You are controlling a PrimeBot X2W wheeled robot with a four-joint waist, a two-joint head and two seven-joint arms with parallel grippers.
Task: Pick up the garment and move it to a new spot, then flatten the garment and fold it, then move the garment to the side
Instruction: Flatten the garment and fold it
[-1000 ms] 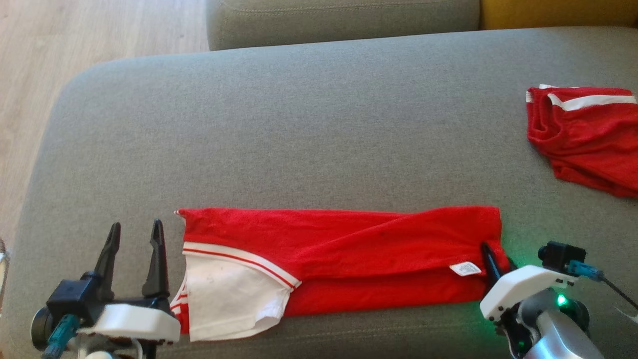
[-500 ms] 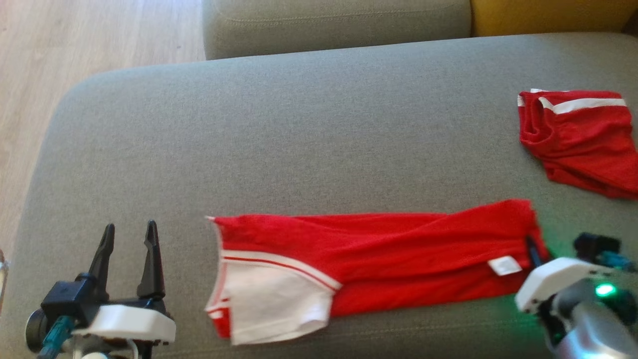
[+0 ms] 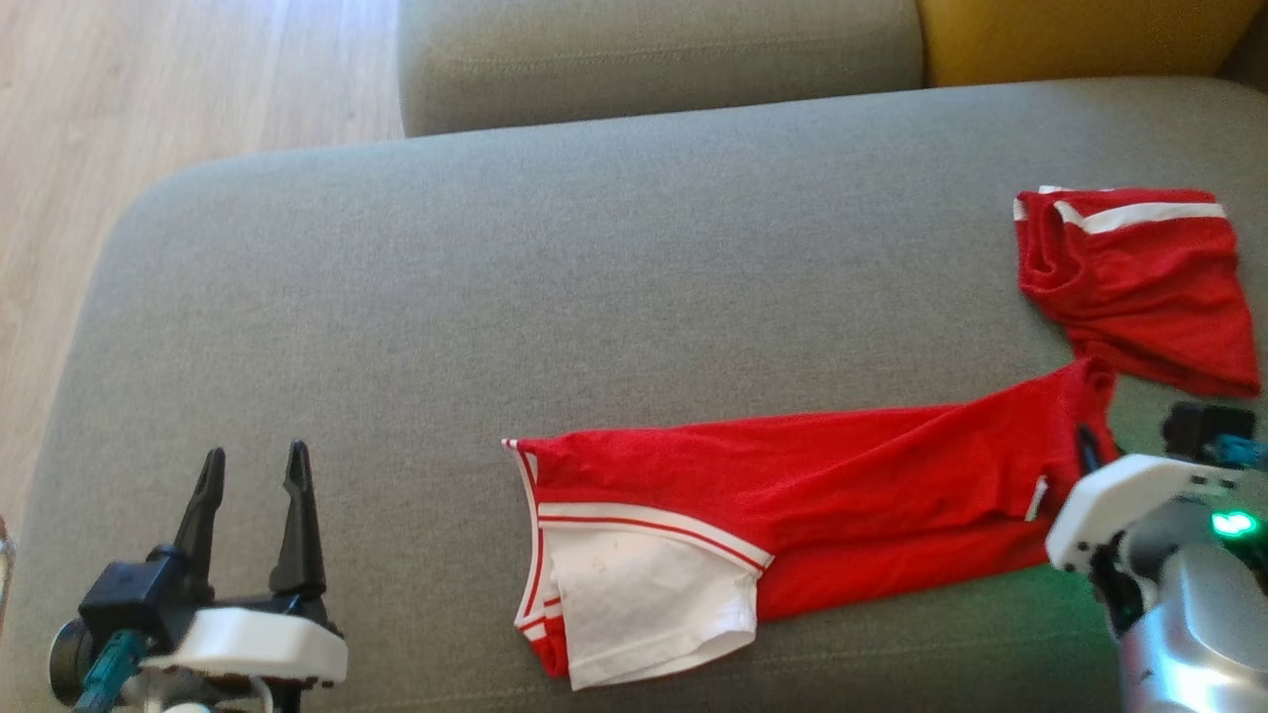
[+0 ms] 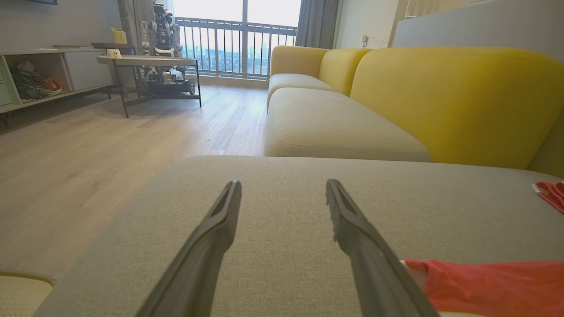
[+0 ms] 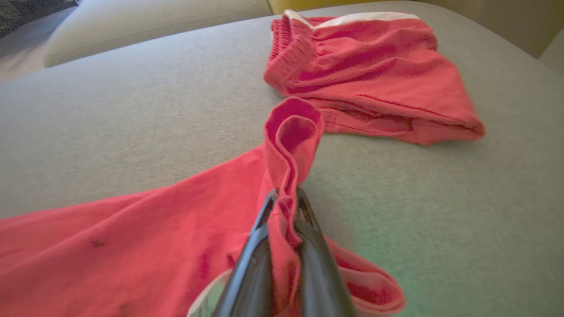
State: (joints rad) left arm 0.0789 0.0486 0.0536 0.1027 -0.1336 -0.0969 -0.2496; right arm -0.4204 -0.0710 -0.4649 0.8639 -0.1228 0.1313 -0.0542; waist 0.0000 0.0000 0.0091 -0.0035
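Note:
A long folded red garment (image 3: 792,505) with a white sleeve at its left end lies across the near part of the grey sofa seat (image 3: 594,297). My right gripper (image 3: 1088,448) is shut on its right end, and the pinched cloth stands up in a loop above the fingertips (image 5: 285,196). The rest of the garment (image 5: 154,229) trails away to the left. My left gripper (image 3: 253,456) hangs open over bare seat at the lower left, well apart from the white sleeve. Nothing sits between its fingers (image 4: 283,185), and the garment's edge (image 4: 484,286) lies well to their right.
A second folded red garment with a white stripe (image 3: 1139,277) lies at the far right, just beyond the held end (image 5: 365,75). Wooden floor (image 3: 149,79) drops off left of the seat. Another grey seat (image 3: 654,50) and a yellow cushion (image 3: 1070,35) sit behind.
My right gripper has dragged the garment to the right and slightly away, toward the second red garment; its left end slid well clear of my left gripper. The camera shifted a little.

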